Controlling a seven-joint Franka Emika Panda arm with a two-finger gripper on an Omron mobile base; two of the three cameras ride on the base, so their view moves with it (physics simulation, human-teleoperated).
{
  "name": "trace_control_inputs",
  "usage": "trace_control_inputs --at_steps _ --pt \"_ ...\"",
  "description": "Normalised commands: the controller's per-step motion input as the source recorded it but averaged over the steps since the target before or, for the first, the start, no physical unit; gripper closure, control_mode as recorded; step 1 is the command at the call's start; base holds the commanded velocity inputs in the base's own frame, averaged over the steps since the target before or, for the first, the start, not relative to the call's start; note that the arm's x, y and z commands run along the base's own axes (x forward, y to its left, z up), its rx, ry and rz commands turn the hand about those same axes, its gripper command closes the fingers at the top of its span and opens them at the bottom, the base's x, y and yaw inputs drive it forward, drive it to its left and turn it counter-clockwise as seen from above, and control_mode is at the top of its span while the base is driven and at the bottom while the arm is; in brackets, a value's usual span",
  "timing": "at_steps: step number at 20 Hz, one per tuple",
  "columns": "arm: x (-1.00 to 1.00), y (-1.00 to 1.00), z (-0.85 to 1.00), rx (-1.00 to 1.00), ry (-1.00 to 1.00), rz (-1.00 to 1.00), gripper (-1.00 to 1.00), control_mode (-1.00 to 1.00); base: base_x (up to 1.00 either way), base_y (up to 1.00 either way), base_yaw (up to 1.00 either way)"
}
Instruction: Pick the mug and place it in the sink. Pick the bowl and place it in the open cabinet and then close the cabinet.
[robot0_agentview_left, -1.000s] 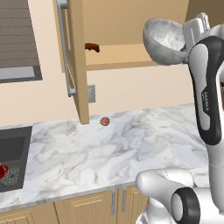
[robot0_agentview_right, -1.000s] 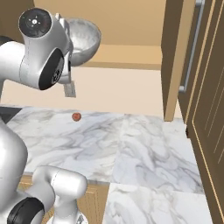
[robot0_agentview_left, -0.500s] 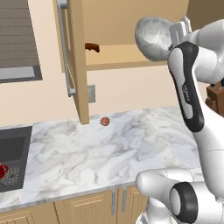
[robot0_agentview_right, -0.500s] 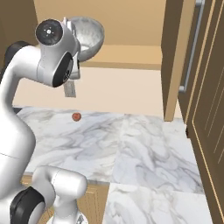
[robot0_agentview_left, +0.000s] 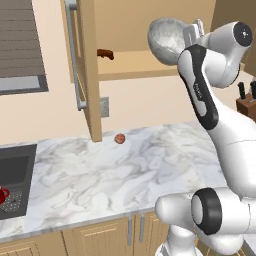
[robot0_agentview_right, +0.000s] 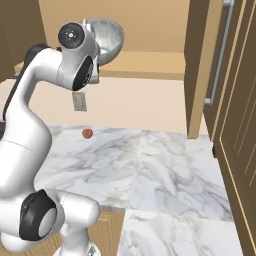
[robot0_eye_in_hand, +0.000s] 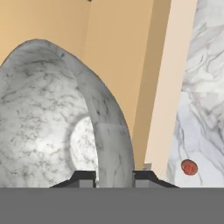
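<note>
A: We began with the biggest thing, the marble counter (robot0_agentview_left: 125, 170). It ran pale and veined across both base views, and the light wood cabinet (robot0_agentview_left: 87, 70) hung above it with its door swung open toward us, the long silver handle (robot0_agentview_left: 75, 55) running down the door's edge.

B: And we saw the wooden shelf (robot0_agentview_left: 135, 70) inside the cabinet, with a small dark brown object (robot0_agentview_left: 105, 53) lying at its left end. We could not tell what that object was.

A: Next came the sink (robot0_agentview_left: 15, 180). We found its black basin at the lower left of the left base view, set into the counter, well apart from the arm.

B: Then the bowl (robot0_agentview_left: 167, 40). We saw it held high, tipped on its side in front of the open cabinet, above the level of the shelf. In the hand view the gripper (robot0_eye_in_hand: 114, 177) had its two fingers clamped across the bowl's rim, one inside and one outside.

A: So we agreed the gripper was gripping the bowl. The mug (robot0_agentview_left: 3, 195) sat in the sink, red, cut off by the left edge.

B: Smallest of all was the reddish ball (robot0_agentview_left: 119, 138), resting on the counter just below the open door.
</note>
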Motion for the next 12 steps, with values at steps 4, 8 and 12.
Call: trace_control_inputs --at_steps 4,8,12 --pt "0.57 0.00 0.00 0.00 0.00 0.00 1.00 -1.00 0.00 0.00 0.00" --pt "0.45 0.00 -0.02 0.00 0.00 0.00 1.00 -1.00 0.00 0.00 0.00" --pt "0.21 0.00 -0.22 0.00 0.03 0.00 1.00 -1.00 0.00 0.00 0.00"
